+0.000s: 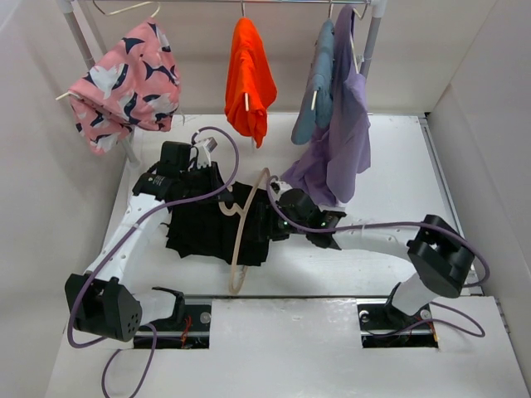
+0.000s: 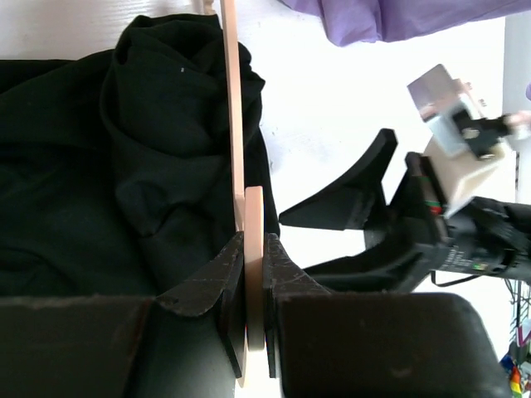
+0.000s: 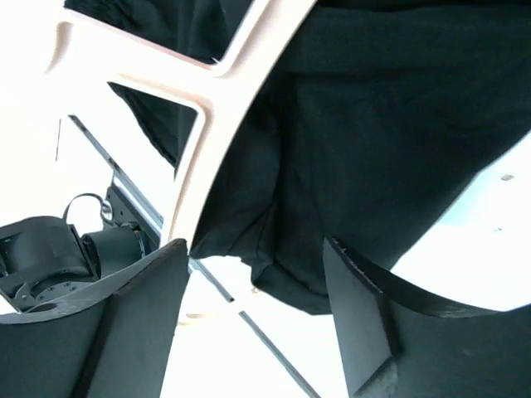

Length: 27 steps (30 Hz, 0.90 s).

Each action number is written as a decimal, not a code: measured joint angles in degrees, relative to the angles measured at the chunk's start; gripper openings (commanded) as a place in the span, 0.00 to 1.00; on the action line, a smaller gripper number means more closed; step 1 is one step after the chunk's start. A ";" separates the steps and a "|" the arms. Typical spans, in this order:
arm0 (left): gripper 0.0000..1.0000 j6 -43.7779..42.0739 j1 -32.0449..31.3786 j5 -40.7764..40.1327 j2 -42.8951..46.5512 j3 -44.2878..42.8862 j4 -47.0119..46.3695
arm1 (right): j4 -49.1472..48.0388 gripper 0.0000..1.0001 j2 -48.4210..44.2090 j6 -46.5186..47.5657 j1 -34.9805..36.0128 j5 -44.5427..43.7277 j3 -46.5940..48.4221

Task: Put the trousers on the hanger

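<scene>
White tabletop [image 1: 373,265]: black trousers [image 1: 207,232] lie bunched, hanger [image 2: 236,124] across them, clamped in the left gripper [image 2: 255,249]. Right gripper [image 3: 257,245] gapes empty at the trousers' edge; threading step, so it probably needs to pinch cloth next.

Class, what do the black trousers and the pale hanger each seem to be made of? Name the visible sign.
Trousers: soft cloth, matte black; it slumps in deep folds with no shine. Hanger: stiff, smooth, pale beige, probably wood or moulded plastic; a flat even strip holding its curve, grain too faint to decide.
</scene>
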<state>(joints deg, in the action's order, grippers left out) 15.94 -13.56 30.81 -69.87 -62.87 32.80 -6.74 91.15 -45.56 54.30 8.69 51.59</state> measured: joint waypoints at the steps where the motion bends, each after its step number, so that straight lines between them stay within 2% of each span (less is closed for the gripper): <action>1: 0.00 0.07 -0.26 -0.09 0.00 0.00 -0.02 | 0.90 0.72 -0.83 0.35 -0.02 -0.37 0.11; 6: 0.00 0.57 -0.83 -0.66 0.02 0.00 -0.35 | 4.02 0.80 -1.07 1.33 0.15 -0.83 3.43; 7: 0.00 0.68 -0.98 -0.81 0.02 0.00 -0.39 | 4.24 0.84 -0.63 1.33 0.15 -0.83 4.52; 13: 0.00 1.18 -1.11 -1.18 0.02 0.00 -0.44 | 3.93 0.84 6.29 0.50 0.15 -0.79 10.21; 16: 0.00 1.29 -1.11 -1.18 0.02 0.00 -0.46 | 4.59 0.69 11.58 0.20 0.15 -0.26 12.61; 17: 0.00 1.27 -1.14 -1.16 0.02 0.00 -0.35 | 4.46 0.58 12.92 -0.44 0.15 0.09 13.22; 18: 0.00 1.25 -1.29 -1.16 0.02 0.04 -0.22 | 4.33 0.38 13.75 -1.14 0.15 0.66 13.92; 19: 0.01 1.20 -1.40 -1.14 0.00 0.04 -0.26 | 4.09 0.30 13.99 -1.68 0.15 1.22 14.45; 20: 0.07 1.18 -1.55 -0.83 -0.02 0.02 -0.52 | 3.98 0.24 13.88 -2.78 0.42 1.09 15.08; 21: 0.25 1.05 -1.55 -0.44 0.15 -0.13 -0.37 | 4.63 0.12 13.55 -3.98 0.46 0.48 15.06; 23: 0.42 -0.17 -1.73 0.48 0.50 -0.63 0.26 | 4.70 0.01 13.29 -5.38 -0.26 0.48 14.91; 26: 0.59 -3.02 -2.19 1.84 0.33 -2.91 1.33 | 3.93 0.00 11.63 -5.55 -0.50 0.81 13.14; 27: 0.59 -4.39 -2.23 2.03 0.33 -4.15 1.90 | 3.63 0.00 10.82 -5.49 -0.50 0.98 12.04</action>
<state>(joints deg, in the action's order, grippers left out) 11.55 -15.79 32.84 -69.54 -67.02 34.70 -3.11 101.97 -51.05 53.80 9.67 63.64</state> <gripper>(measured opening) 0.571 0.272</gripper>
